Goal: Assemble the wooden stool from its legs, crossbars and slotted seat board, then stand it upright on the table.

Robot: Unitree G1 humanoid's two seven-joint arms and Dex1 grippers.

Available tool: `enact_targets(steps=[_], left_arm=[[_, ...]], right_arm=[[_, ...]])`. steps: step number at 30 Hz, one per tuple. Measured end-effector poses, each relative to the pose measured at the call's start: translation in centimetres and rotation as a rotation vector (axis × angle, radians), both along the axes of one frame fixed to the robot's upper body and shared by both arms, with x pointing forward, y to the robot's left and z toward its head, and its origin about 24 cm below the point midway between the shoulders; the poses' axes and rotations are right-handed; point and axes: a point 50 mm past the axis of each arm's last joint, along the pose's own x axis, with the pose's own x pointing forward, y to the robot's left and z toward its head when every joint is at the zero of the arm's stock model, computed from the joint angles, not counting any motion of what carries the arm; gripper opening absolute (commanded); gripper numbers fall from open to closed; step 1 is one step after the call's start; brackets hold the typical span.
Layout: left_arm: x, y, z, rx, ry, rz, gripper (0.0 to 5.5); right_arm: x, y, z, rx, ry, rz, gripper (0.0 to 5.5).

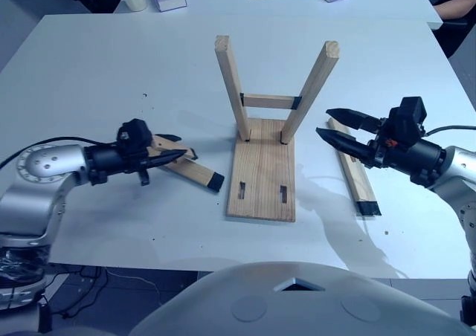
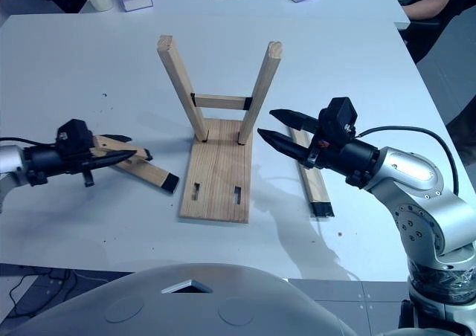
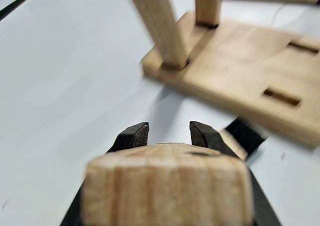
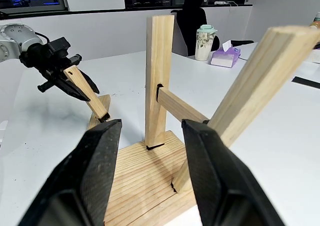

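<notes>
The seat board is seen lying flat on the tabletop, slotted face up, which is what lets the legs be dropped in from above. Two upright legs are already seated in the far slots and splay outward towards the top, tied together by a crossbar. The two near slots are empty, so the job is judged to be roughly halfway.

On the left, a short crossbar is clamped between the fingers of the left hand. It is gripped near its upper end and tilted down, its black-tipped lower end in the air above a third leg lying on the tabletop. That grip probably leaves the tip free to be steered into a slot in a leg.

On the right, the right hand is spread wide with nothing in it. It is poised just beside the right-hand upright and above a fourth leg lying flat on the tabletop. From there either the standing frame could be steadied or that leg collected; which is intended cannot be told.
</notes>
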Motion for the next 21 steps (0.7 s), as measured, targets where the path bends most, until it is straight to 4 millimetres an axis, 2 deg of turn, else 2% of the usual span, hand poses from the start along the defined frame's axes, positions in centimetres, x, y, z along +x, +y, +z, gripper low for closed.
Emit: enact_targets(steps=[4, 8, 16, 21], left_arm=[[0.0, -1.4, -0.2, 0.004, -0.006, -0.043, 1.3], [-0.6, -1.1, -2.0, 0.129, -0.004, -0.068, 1.3], [-1.4, -1.4, -1.7, 0.147, -0.003, -0.144, 1.3], [-1.9, -0.8, -1.4, 0.145, 0.042, -0.155, 1.3]], right_arm=[[0.1, 0.0, -0.1, 0.002, -0.01, -0.003, 2.19], [0.2, -0.1, -0.2, 0.003, -0.012, -0.015, 2.19], [0.2, -0.1, -0.6, 0.012, -0.009, -0.032, 2.19], [0.1, -0.1, -0.8, 0.009, -0.008, -0.049, 2.19]])
